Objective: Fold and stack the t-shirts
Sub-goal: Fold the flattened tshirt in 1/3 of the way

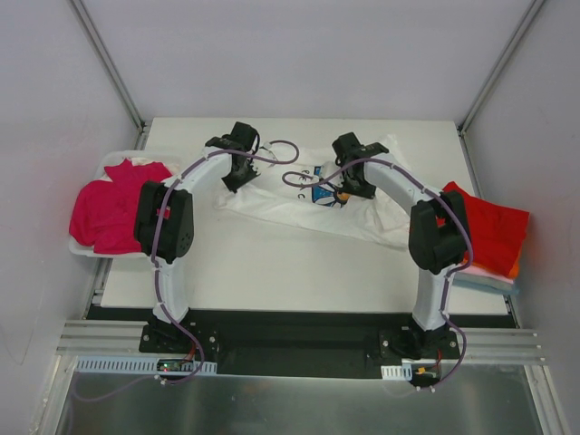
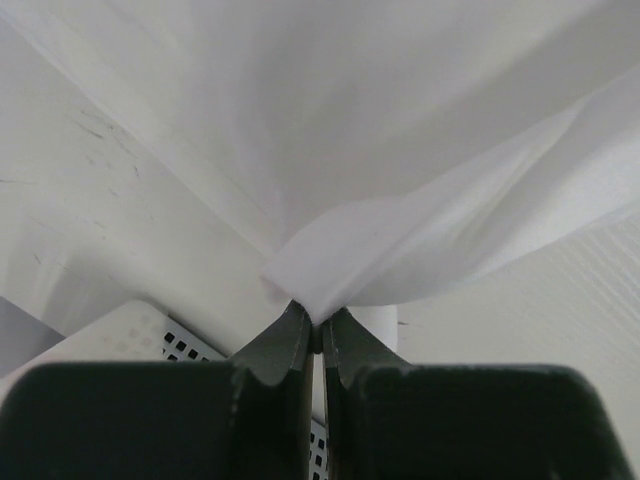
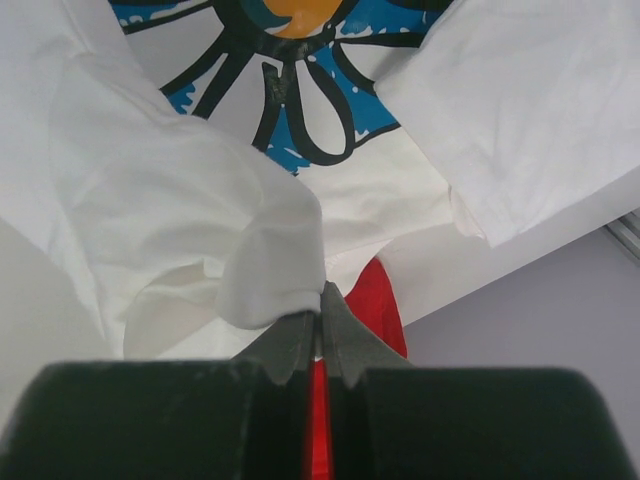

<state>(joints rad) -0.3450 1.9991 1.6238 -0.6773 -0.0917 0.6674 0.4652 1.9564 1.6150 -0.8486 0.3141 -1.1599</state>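
Well — left gripper (image 2: 318, 318) and right gripper (image 3: 322, 296), both tight on the white t-shirt (image 1: 276, 208).

I am operating in what looks like a robotics lab test cell. A white table (image 1: 272, 263) is boxed in by plain white panels (image 1: 299, 54) behind it and to either side, joined by bare metal struts (image 1: 108, 63). At the table's near edge, 2 robot arms, left arm (image 1: 168, 227) and right arm (image 1: 437, 237), are bolted to a black plate (image 1: 299, 349) on aluminium rails (image 1: 100, 340), purple cables (image 1: 281, 143) trailing along them.
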